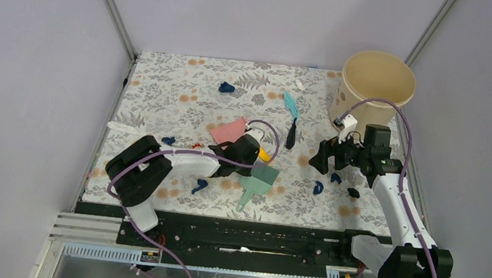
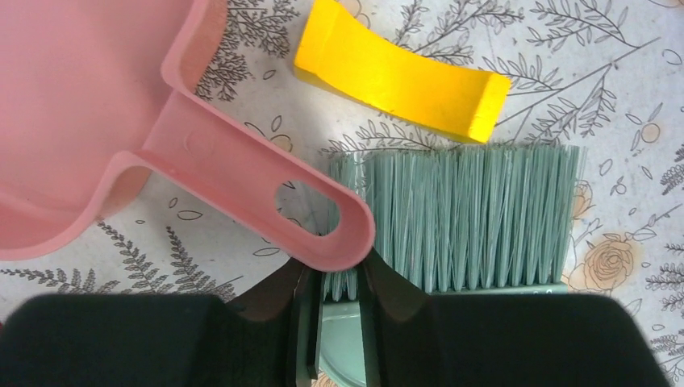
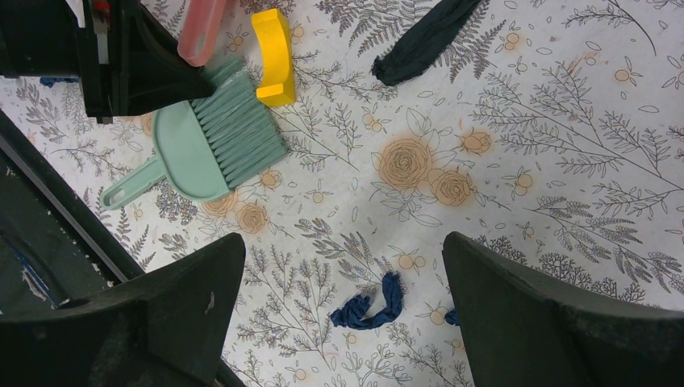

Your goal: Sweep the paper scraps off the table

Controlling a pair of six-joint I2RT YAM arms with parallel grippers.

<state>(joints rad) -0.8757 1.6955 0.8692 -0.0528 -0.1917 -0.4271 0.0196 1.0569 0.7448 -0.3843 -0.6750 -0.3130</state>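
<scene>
My left gripper [image 1: 247, 151] [image 2: 340, 270] has its jaws nearly together at the looped end of the pink dustpan's handle [image 2: 323, 234], and looks shut on it. The dustpan [image 1: 228, 130] lies flat on the table [image 1: 167, 84]. The teal brush [image 1: 260, 179] [image 2: 460, 218] lies just under that gripper. My right gripper [image 1: 319, 161] [image 3: 343, 242] is open and empty above a navy paper scrap [image 3: 373, 305] [image 1: 318, 187]. More navy scraps [image 1: 226, 87] [image 1: 199, 186] [image 1: 168, 140], a teal strip [image 1: 291, 104], a black strip [image 1: 291, 136] [image 3: 423, 36] and a white strip [image 1: 122, 128] lie scattered.
A yellow curved piece [image 2: 399, 76] [image 3: 274, 52] lies beside the brush bristles. A tan bucket [image 1: 376, 83] stands at the back right corner. Two more navy scraps [image 1: 336, 178] [image 1: 353, 191] lie under the right arm. Grey walls close in the table.
</scene>
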